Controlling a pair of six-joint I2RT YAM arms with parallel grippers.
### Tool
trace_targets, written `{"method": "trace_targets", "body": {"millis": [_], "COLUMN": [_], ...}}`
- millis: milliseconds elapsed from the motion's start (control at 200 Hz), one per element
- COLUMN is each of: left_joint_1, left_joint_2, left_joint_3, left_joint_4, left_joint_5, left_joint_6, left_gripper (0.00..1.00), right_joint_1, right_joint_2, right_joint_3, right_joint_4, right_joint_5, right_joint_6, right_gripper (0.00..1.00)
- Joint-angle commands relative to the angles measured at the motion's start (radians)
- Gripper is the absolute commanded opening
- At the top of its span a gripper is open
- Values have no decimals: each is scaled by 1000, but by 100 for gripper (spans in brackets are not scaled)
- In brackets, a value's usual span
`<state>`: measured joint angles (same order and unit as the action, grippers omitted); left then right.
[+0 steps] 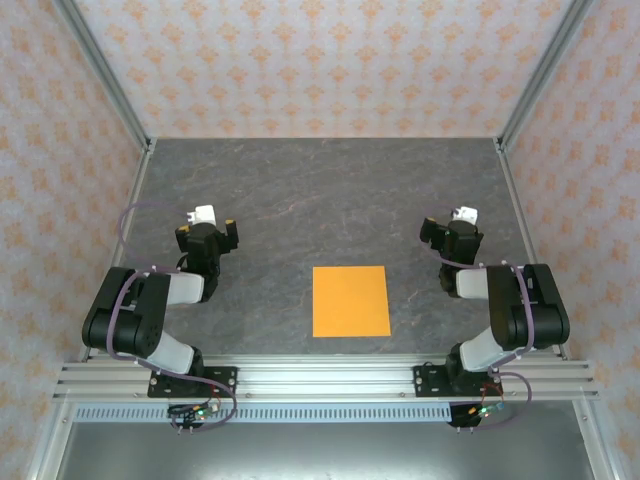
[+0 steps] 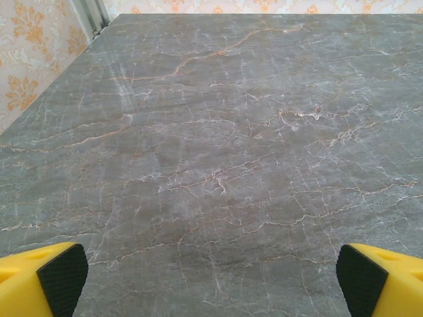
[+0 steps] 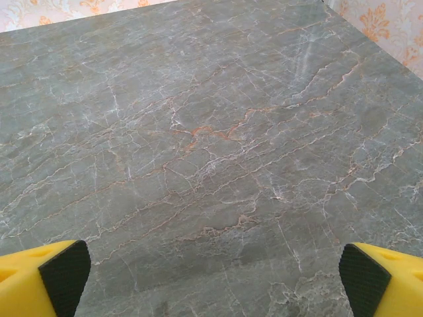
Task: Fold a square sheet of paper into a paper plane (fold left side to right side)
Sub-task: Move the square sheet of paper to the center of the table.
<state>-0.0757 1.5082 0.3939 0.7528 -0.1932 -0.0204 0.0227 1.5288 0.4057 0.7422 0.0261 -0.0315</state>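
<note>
The sheet is laid flat and unfolded on the table, close to the near edge and between the two arm bases. Its edges are squared to the table edge. Its outline is close to square, so no long axis is offered. No crease can be made out.

From both sets of jaws the sheet lies inward and back toward the bases, well apart from each. The left gripper is held to the sheet's left and farther up the table. The right gripper is held to its right at about the same depth and is judged to be somewhat the nearer. Both are pointed toward the far side, away from the sheet.

In the wrist views each pair of jaws is seen spread wide, with nothing between the black pads and only table ahead of them.

The fold has not been begun. The sheet's left edge is the one to be raised and carried across, so a retreat toward the near side and a turn inward by the left arm is judged to be needed first.
</note>
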Motion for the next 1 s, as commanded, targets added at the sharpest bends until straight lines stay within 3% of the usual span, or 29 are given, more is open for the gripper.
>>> {"method": "trace_targets", "body": {"millis": [0, 846, 926, 996], "left_joint_1": [9, 8, 9, 6], "left_joint_2": [-11, -16, -71, -168], "left_joint_3": [17, 18, 51, 110], "left_joint_4": [22, 20, -77, -257], "left_joint_5": [-4, -9, -28, -31], "left_joint_6": [16, 15, 8, -2], "left_gripper": [100, 100, 100, 99], "right_joint_1": [-4, -4, -4, -4], "right_joint_2": [-11, -13, -44, -144], "right_joint_3": [10, 8, 17, 59], "right_joint_4": [33, 34, -4, -173], "right_joint_5": [14, 11, 25, 51], "right_joint_6": [-4, -4, 4, 24], "right_gripper": [100, 100, 100, 100]}}
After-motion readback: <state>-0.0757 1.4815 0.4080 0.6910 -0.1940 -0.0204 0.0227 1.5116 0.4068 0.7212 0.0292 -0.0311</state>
